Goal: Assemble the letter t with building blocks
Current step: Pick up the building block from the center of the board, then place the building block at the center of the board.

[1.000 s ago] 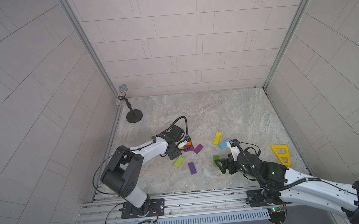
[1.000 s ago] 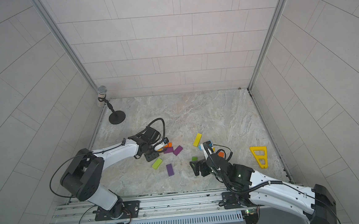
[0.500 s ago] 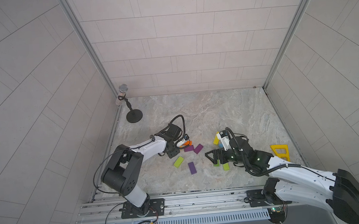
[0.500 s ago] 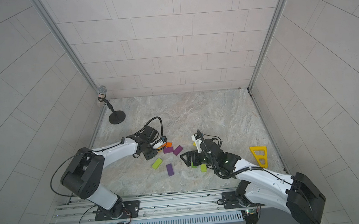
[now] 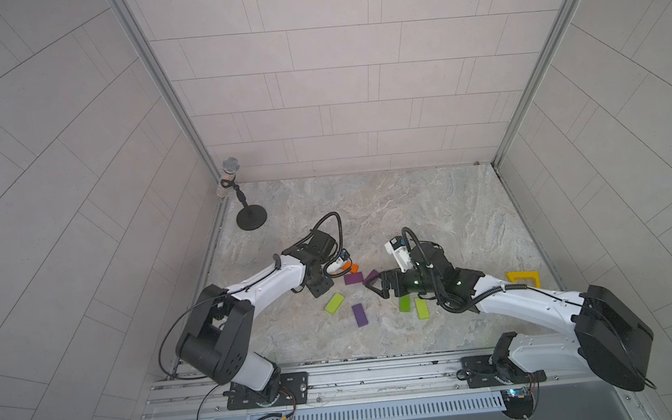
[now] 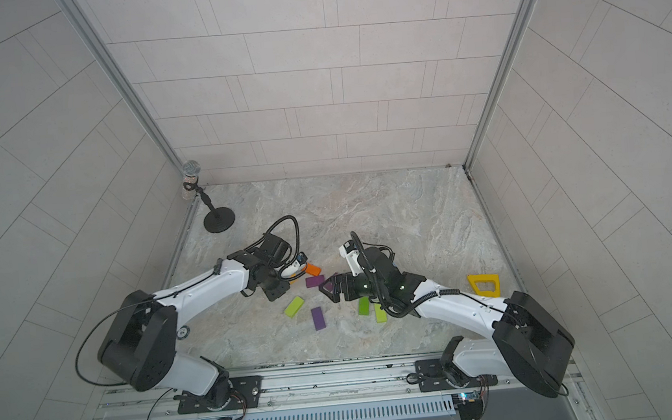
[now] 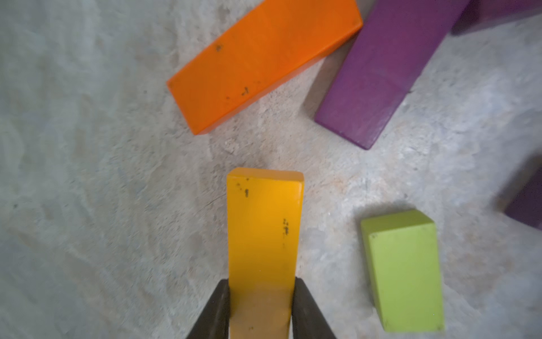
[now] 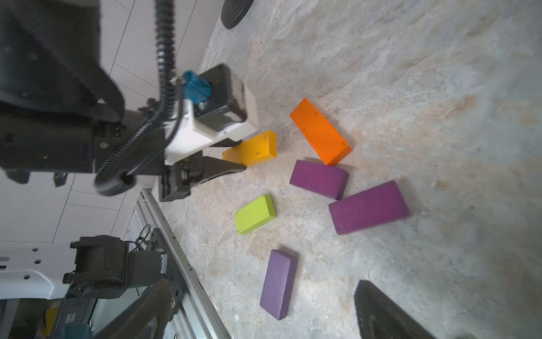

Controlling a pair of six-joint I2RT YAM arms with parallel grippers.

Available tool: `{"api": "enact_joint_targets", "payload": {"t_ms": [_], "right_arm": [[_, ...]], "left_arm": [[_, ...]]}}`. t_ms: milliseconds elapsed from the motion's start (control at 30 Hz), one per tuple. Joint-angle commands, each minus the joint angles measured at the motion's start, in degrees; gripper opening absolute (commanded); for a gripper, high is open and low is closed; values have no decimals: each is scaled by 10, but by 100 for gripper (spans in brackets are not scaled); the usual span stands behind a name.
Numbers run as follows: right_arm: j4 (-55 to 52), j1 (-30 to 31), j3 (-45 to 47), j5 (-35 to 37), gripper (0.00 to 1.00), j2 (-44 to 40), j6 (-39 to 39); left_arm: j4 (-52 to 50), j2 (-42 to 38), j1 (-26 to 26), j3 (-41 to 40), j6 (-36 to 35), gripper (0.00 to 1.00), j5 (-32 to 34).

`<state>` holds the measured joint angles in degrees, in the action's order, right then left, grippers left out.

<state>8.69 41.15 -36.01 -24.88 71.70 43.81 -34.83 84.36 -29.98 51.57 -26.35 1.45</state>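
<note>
Left end effector is clamped on the near end of a yellow block. The block's long axis runs straight out from my fingers. Just ahead of its tip is the orange block, flat on the counter and slanted across that line. A purple block sits at the orange one's far corner, touching or close to it. A lime block lies off to one side. My guess is yellow goes down square to one of these, and the left arm is clearly the nearer one.

Right end effector is spread wide and empty, just beside another purple block.

In both top views my left wrist hides the yellow block and the grip, so only the wrist views show those. I can't tell if it's off the counter yet.
</note>
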Motion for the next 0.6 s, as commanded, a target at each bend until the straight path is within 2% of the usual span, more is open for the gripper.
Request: {"api": "enact_joint_targets", "payload": {"t_ms": [0, 100, 233, 300, 367, 467, 567], "right_arm": [[-9, -46, -21, -23, 99, -7, -1], [-29, -93, -34, -42, 99, -5, -12], [-66, -115, -57, -30, 100, 3, -41], [-67, -120, -62, -20, 100, 11, -51], [-57, -125, -60, -20, 100, 21, -52], [-47, -132, -62, -24, 100, 40, -56], [-39, -134, -65, -34, 100, 62, -59]], "left_arm": [[-42, -33, 2, 34, 58, 19, 38], [-47, -11, 4, 78, 143, 16, 66], [-50, 69, 5, 162, 280, 12, 99], [-33, 110, 5, 195, 348, 4, 103], [11, 137, 5, 206, 395, 3, 88], [85, 165, 5, 199, 492, 0, 101], [98, 210, 7, 221, 549, 0, 116]]}}
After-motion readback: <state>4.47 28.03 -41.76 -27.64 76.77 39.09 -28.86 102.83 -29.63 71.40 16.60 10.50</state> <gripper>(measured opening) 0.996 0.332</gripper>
